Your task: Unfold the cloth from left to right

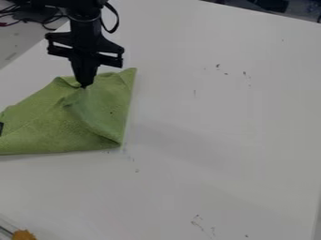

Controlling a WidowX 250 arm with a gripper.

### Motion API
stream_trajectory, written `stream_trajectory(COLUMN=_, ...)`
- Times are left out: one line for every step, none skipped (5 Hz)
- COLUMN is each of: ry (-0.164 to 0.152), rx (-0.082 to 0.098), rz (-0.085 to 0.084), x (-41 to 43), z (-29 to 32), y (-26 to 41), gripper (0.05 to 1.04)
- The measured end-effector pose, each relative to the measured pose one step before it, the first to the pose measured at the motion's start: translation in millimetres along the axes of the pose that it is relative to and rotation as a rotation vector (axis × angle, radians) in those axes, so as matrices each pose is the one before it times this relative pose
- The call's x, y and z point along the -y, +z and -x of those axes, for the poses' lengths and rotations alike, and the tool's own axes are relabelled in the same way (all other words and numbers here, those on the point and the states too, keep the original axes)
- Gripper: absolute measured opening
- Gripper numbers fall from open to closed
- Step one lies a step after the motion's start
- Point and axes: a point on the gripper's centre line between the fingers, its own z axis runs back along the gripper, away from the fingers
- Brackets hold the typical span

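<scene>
Tool [84, 86] pinching green cloth [47, 124], dark object [1, 129] at left edge, cables [25, 20] behind, orange lump [24, 235]

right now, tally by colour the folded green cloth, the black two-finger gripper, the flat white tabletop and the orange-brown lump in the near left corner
green: 1, folded fabric cloth
black: 1, two-finger gripper
white: 1, flat tabletop
orange-brown: 1, small lump, material unclear
total: 4
</scene>
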Motion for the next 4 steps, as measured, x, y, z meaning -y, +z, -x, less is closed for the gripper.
stream_trajectory(ry=-0.0422, rx=0.0126, rz=0.035, x=32.71, z=-10.45, y=8.22, gripper=0.051)
stream_trajectory(ry=-0.0071, rx=0.0204, rz=0.0086, x=25.67, z=-5.61, y=11.16, gripper=0.052)
stream_trajectory(ry=-0.0243, rx=0.0052, rz=0.0206, x=24.53, z=-0.18, y=2.18, gripper=0.051)
stream_trajectory(ry=0.0064, rx=0.0029, rz=0.0273, x=17.64, z=3.36, y=2.75, gripper=0.051)
